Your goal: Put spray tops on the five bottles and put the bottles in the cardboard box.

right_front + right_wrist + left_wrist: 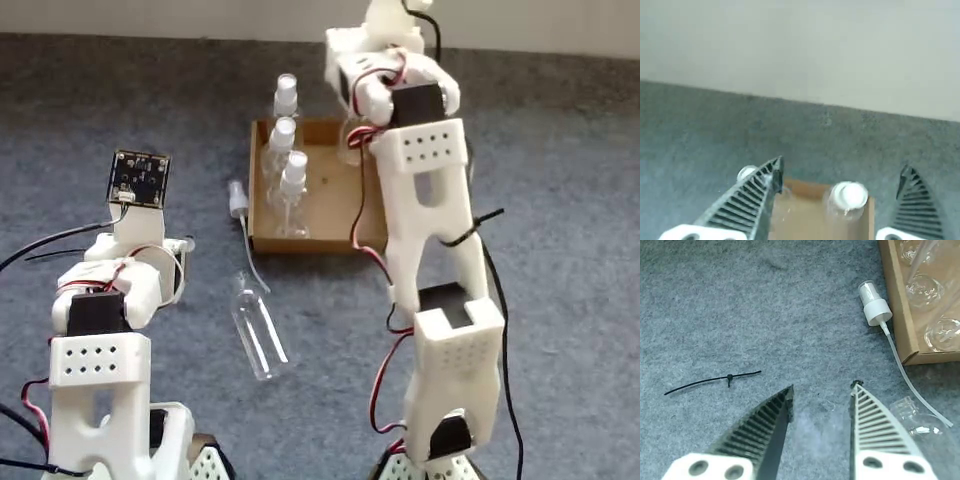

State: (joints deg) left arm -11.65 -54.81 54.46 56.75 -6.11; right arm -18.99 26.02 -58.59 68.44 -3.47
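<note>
uncapped bottle [258, 335] lies flat, neck toward cardboard box [320, 242]; left gripper [822, 387] half open, right gripper [841, 167] wide.

Grey fuzzy table [560, 200]. Brown cardboard box [320, 242]. Clear bottle [258, 333], white spray top [874, 302]. Black cable tie [715, 380]. Black-and-white ribbed left gripper [822, 386].

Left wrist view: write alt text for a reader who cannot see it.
The left gripper, open, hangs over grey carpet. Ahead, a loose spray top lies beside the cardboard box. A capless bottle lies near the gripper, with a black cable tie on its other side.
</note>
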